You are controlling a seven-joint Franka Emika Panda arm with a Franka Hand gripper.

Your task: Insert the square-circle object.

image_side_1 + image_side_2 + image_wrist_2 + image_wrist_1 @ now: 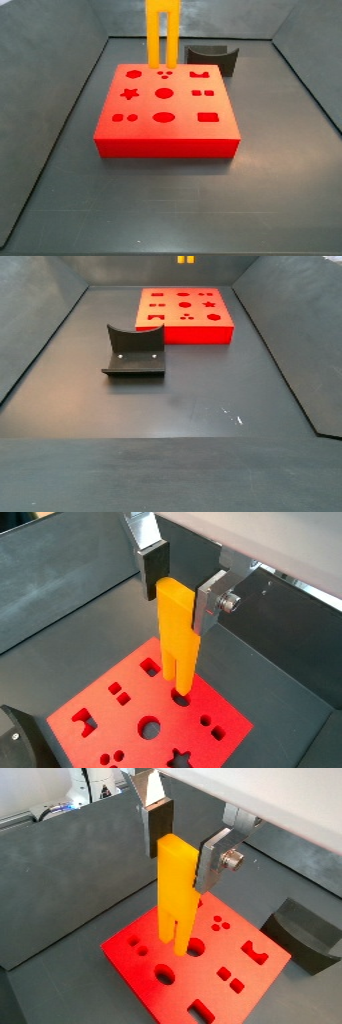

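Note:
The square-circle object [175, 888] is a tall orange-yellow bar hanging upright with its two thin prongs pointing down. My gripper [182, 868] is shut on its upper end, one dark pad on each side; both wrist views show this [181, 610]. The prong tips hover well above the red block [147, 973], over a round hole [195, 948] near one edge. In a side view the bar [164, 35] hangs over the block's far edge [160, 135] and the gripper is out of frame. In a side view only the prong tips [186, 259] show, above the block [187, 336].
The dark fixture [134, 351] stands on the grey floor apart from the block; it also shows in a side view [211, 58] and in both wrist views [305, 933] [20, 737]. Sloping grey walls [54, 110] close in the workspace.

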